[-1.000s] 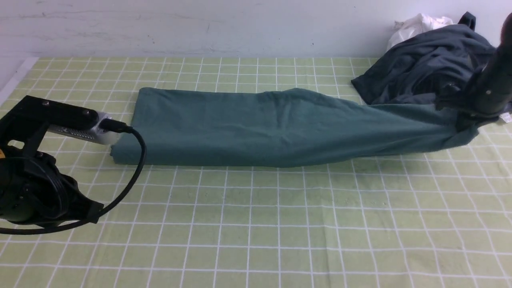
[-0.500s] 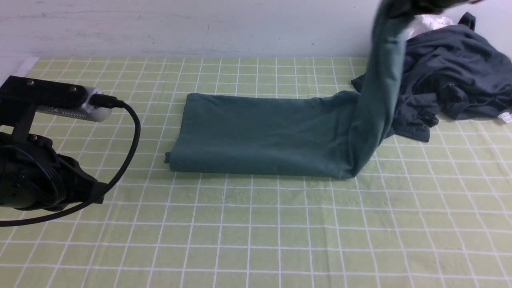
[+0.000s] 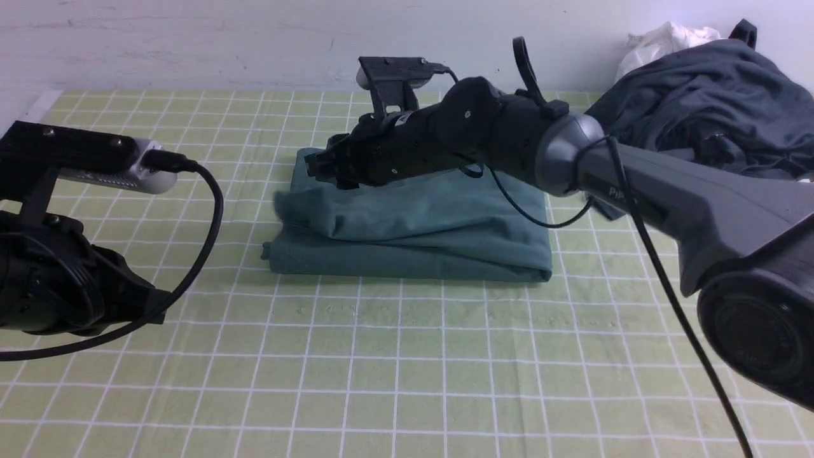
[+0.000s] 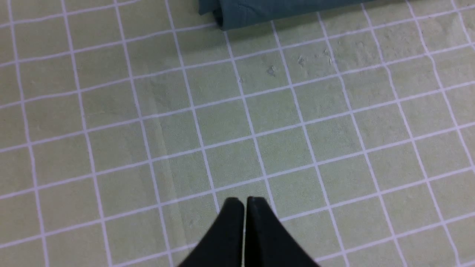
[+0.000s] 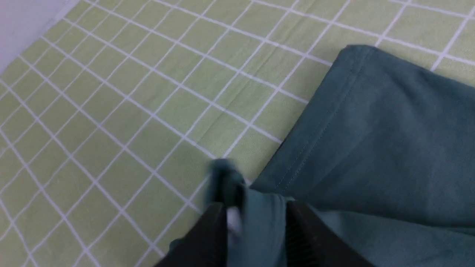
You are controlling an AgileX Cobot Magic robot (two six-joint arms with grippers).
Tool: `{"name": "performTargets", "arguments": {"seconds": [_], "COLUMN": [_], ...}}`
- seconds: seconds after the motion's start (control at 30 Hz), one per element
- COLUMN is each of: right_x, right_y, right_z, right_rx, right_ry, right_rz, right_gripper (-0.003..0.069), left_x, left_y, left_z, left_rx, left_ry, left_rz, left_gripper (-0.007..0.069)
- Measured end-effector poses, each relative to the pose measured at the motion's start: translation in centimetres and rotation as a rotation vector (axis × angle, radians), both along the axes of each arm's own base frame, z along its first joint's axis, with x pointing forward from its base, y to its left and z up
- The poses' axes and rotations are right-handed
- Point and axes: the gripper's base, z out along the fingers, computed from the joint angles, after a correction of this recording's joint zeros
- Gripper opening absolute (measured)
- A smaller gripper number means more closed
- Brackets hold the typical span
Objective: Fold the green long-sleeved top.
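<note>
Green top (image 3: 420,235), folded double on the checked mat (image 3: 445,356). A bunched fold of its upper layer lies between the jaws of the right gripper (image 5: 256,222), which are partly open. The right arm (image 3: 636,184) stretches low across the top, from its right end to its left edge. The left gripper (image 4: 245,202), jaws pressed together on nothing, hovers over the mat near the top's front-left corner.

I record even, diffuse light with soft shadows. The green top (image 5: 371,141) shows motion blur at its bunched edge.
</note>
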Motion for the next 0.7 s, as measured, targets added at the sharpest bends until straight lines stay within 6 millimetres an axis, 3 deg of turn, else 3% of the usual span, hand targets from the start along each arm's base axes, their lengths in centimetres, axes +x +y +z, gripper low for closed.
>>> {"name": "performTargets", "arguments": {"seconds": [0.13,0.23,0.3,0.4,0.5,0.53,0.57,0.7], "right_x": [0.0,-0.2,-0.3,-0.4,-1.3,-1.4,-2.6,-4.1], "right_y": [-0.3,-0.4,-0.3,0.9,3.1,3.3,4.9,6.4], "right_z": [2.6,4.3,4.3,1.6,-3.4,-3.4,-6.3,-6.9], "right_rx": [0.031,0.054,0.054,0.029,-0.028,-0.028,-0.079,-0.131], "right_ry": [-0.063,-0.090,-0.085,-0.034,0.052,0.053,0.083,0.038], "right_rz": [-0.006,-0.007,0.000,0.026,0.082,0.087,0.147,0.236], "right_gripper": [0.0368,0.0350,0.0300,0.0175,0.0059,0.0052,0.0007,-0.0011], "left_x": [-0.1,-0.1,-0.1,-0.1,-0.3,-0.4,-0.9,-2.5], "left_y": [0.0,-0.1,-0.2,-0.6,-1.0,-1.0,-1.3,-1.6], "left_z": [-0.1,0.0,0.0,0.1,0.6,0.6,1.4,3.1], "left_rx": [-0.001,-0.012,-0.033,-0.075,-0.097,-0.098,-0.107,-0.105], "left_ry": [0.011,0.012,0.014,0.011,-0.023,-0.025,-0.076,-0.197], "left_rz": [-0.003,-0.001,0.002,-0.009,-0.066,-0.066,-0.121,-0.207], "left_gripper": [-0.0004,-0.0004,-0.0004,-0.0004,-0.0004,-0.0004,-0.0004,-0.0004]}}
